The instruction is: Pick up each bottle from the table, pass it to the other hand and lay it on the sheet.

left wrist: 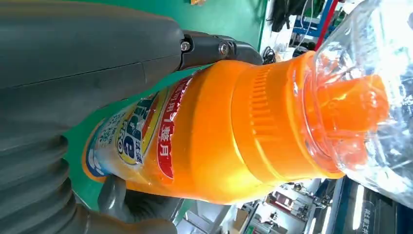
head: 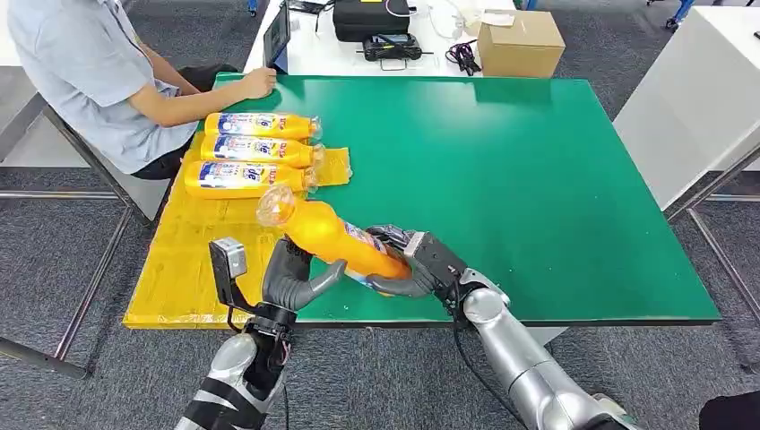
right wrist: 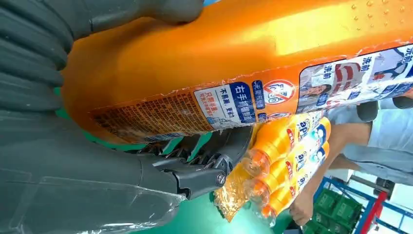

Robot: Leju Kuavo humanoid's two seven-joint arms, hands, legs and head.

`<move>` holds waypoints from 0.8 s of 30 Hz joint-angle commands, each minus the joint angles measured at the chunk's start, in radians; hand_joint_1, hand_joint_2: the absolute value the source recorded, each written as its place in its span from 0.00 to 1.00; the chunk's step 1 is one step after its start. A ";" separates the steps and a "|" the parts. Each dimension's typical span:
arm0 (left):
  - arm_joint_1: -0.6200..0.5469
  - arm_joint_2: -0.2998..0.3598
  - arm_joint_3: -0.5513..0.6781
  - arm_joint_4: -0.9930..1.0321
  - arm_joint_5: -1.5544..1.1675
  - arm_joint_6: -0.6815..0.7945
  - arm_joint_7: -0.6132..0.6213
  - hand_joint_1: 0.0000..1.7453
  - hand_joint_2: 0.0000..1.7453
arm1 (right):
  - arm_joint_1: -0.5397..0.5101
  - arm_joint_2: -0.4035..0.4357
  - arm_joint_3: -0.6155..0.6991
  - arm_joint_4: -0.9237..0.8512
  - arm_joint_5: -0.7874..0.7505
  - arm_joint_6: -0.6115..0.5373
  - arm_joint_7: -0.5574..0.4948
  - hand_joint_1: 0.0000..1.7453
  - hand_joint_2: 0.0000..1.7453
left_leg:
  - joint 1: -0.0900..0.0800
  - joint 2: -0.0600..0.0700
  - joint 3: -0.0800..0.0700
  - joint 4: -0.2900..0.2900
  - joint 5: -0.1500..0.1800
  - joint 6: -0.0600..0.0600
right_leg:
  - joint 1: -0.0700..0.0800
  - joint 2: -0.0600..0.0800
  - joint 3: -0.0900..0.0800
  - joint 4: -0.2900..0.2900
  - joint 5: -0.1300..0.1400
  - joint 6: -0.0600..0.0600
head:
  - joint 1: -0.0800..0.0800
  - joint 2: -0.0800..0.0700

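Observation:
An orange bottle (head: 336, 237) with a clear cap hangs tilted over the near edge of the green table (head: 502, 179), cap toward the yellow sheet (head: 193, 255). My right hand (head: 421, 264) grips its lower end. My left hand (head: 291, 278) is open at its upper body, thumb under it and fingers behind. In the left wrist view the bottle (left wrist: 219, 136) sits between the hand's (left wrist: 73, 73) thumb and fingers. The right wrist view has the labelled bottle (right wrist: 219, 58) pressed into my right hand (right wrist: 73, 170). Three like bottles (head: 255, 150) lie side by side on the sheet.
A person (head: 90, 72) sits at the table's far left corner with a hand resting on the table edge near the laid bottles. Behind the green table stand a tablet (head: 278, 36), a black bag (head: 370, 18) and a cardboard box (head: 520, 43). A white table (head: 699, 98) stands at right.

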 commanded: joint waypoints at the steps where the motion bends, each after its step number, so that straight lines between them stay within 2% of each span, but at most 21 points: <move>1: -0.044 -0.002 0.005 0.058 0.052 0.011 0.030 0.00 1.00 | -0.048 0.008 0.035 0.083 0.016 -0.025 0.002 1.00 1.00 | 0.001 0.002 0.001 0.000 -0.001 -0.002 | 0.002 0.001 0.001 0.000 0.000 -0.003 | 0.000 0.000; 3: -0.048 0.002 -0.002 0.057 0.068 0.010 0.042 0.00 1.00 | -0.046 0.018 0.041 0.097 0.028 -0.043 0.003 1.00 1.00 | 0.002 0.002 0.003 0.000 -0.001 -0.003 | 0.002 0.002 0.002 -0.001 0.000 -0.004 | 0.000 0.000; 9: -0.094 -0.029 0.023 0.137 0.075 0.149 0.041 0.00 1.00 | -0.039 0.060 0.049 0.116 0.039 -0.071 0.007 1.00 1.00 | 0.002 0.003 0.003 0.000 -0.001 -0.003 | 0.002 0.002 0.002 -0.001 0.000 -0.004 | 0.000 0.000; 12: -0.110 -0.032 0.022 0.157 0.088 0.154 0.042 0.00 1.00 | -0.038 0.064 0.063 0.111 0.053 -0.084 0.017 1.00 1.00 | 0.002 0.003 0.002 0.000 -0.001 -0.003 | 0.002 0.002 0.002 0.000 0.000 -0.004 | 0.000 0.000; 13: -0.112 -0.035 0.025 0.155 0.088 0.160 0.027 1.00 1.00 | -0.037 0.065 0.070 0.118 0.069 -0.102 0.036 1.00 1.00 | 0.002 0.002 0.002 0.000 0.000 -0.003 | 0.002 0.002 0.002 -0.001 0.000 -0.004 | 0.000 0.000; 18: -0.116 -0.031 0.023 0.138 0.096 0.157 0.028 1.00 1.00 | -0.031 0.069 0.084 0.158 0.100 -0.149 0.024 1.00 1.00 | 0.001 0.001 0.001 0.000 0.000 -0.002 | 0.001 0.001 0.001 0.000 0.000 -0.002 | 0.000 0.000; 23: -0.115 -0.031 0.022 0.138 0.096 0.157 0.028 1.00 1.00 | -0.033 0.068 0.083 0.157 0.100 -0.149 0.024 1.00 1.00 | 0.001 0.001 0.001 0.000 0.000 -0.002 | 0.001 0.001 0.001 0.000 0.000 -0.003 | 0.000 0.000; 24: -0.115 -0.031 0.022 0.138 0.096 0.157 0.028 1.00 1.00 | -0.033 0.068 0.083 0.157 0.100 -0.149 0.024 1.00 1.00 | 0.003 0.003 0.004 0.000 -0.001 -0.005 | 0.003 0.002 0.004 -0.001 0.000 -0.006 | 0.000 0.000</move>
